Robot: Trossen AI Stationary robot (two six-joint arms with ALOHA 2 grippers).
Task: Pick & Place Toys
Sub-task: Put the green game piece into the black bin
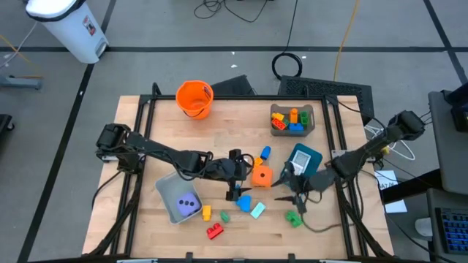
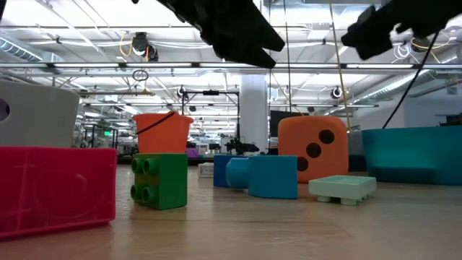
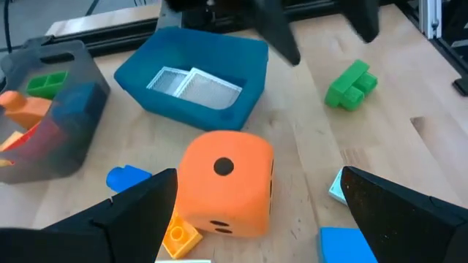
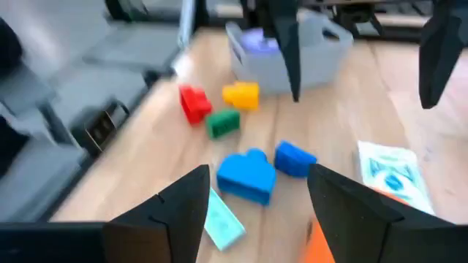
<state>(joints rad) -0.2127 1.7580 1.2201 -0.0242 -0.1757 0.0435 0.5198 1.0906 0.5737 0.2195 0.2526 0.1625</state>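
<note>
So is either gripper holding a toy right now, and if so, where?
Nothing is held. The left gripper is open facing the orange die; the right gripper is part open facing the blue blocks.

1. A grey floor [image 1: 58, 109] crossed by dark lines is lying around the wooden table [image 1: 241, 241]
2. A white bin [image 1: 69, 25] is standing far beyond the table's corner
3. Cables [image 1: 289, 64] are trailing behind the table
4. Ceiling lights [image 2: 72, 43] are shining above the table

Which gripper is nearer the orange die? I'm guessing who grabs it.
Left. The left gripper hovers right beside the orange die; the right gripper hangs farther off, opposite.
</note>
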